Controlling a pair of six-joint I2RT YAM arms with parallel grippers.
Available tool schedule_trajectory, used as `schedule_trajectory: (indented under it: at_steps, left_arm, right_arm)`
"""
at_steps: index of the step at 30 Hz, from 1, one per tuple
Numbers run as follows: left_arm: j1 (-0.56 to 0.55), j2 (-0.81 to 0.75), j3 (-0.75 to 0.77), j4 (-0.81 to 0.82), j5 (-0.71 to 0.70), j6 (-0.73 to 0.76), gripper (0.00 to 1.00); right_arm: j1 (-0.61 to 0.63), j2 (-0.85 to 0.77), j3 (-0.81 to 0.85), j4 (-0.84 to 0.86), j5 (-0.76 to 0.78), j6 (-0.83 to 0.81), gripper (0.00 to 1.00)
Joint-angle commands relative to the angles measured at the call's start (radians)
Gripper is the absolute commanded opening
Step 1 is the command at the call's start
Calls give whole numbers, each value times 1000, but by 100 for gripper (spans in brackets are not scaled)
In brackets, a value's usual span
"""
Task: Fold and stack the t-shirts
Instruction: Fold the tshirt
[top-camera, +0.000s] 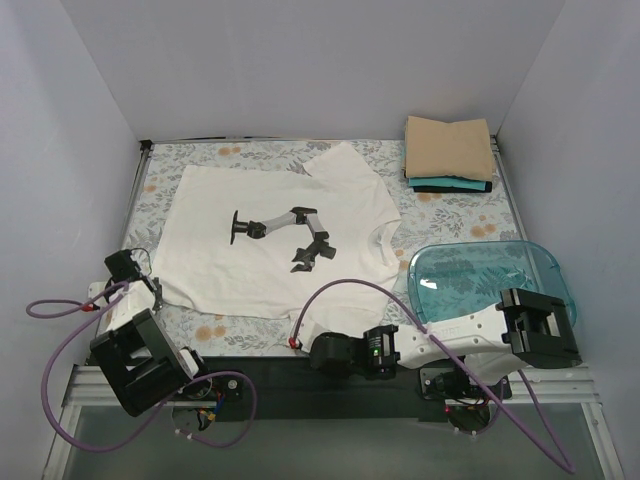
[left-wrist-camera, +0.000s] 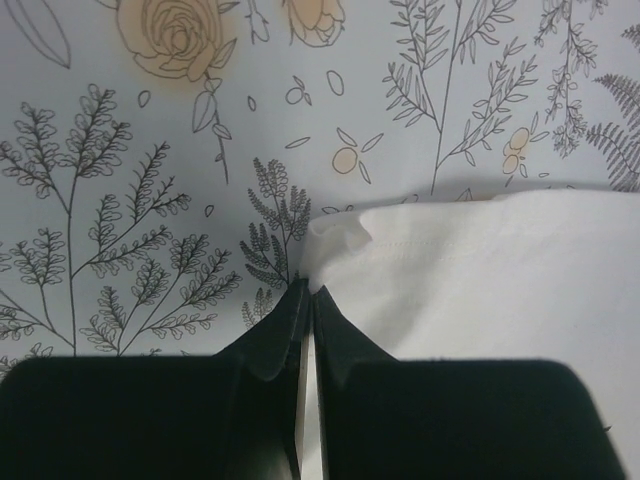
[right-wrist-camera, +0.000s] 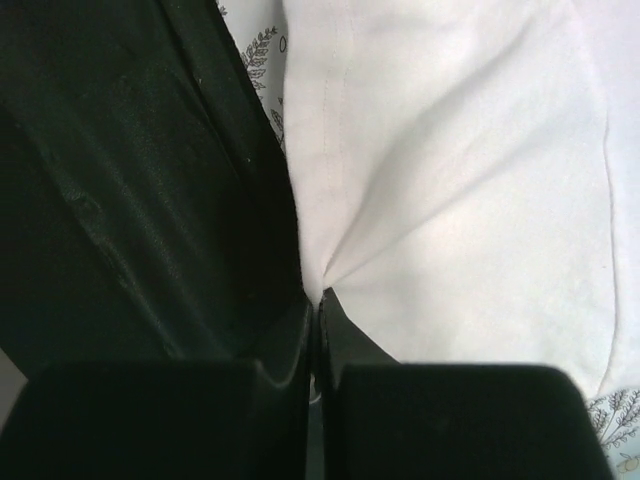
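An off-white t-shirt (top-camera: 270, 240) with a dark print on it lies spread on the floral table cover (top-camera: 460, 220). My left gripper (top-camera: 153, 291) is at its near left corner. In the left wrist view it (left-wrist-camera: 308, 292) is shut with the shirt's corner (left-wrist-camera: 480, 280) pinched at the fingertips. My right gripper (top-camera: 305, 333) is at the shirt's near sleeve. In the right wrist view it (right-wrist-camera: 318, 296) is shut on a gathered fold of the shirt (right-wrist-camera: 450, 180). Folded shirts, tan (top-camera: 449, 145) on top of teal (top-camera: 440, 184) and black, are stacked at the back right.
A clear blue plastic tub (top-camera: 490, 280) sits upright at the right, next to my right arm's elbow (top-camera: 540, 325). Purple cables (top-camera: 60, 340) loop at the near edge. Grey walls enclose the table on three sides.
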Motion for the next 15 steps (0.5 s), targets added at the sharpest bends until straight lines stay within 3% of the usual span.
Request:
schedule_trajectory:
  at_steps: [1,5,9,15]
  left_arm:
    - [4,-44,4,-77,-80,-49,0]
    - [6,-57,1,-137,-126,-122,0]
    - [4,-86,-4,-173,-80,-171,0]
    - [4,-156,-13,-177,-45,-175,0]
  right_arm:
    - [7,-65,-16,-65,-16,37,1]
    - [9,-111,-51,-76,-140,22,1]
    - [7,-152,-65,-78,-201,12,1]
    - [4,-189,-53,-79,-162,-18,1]
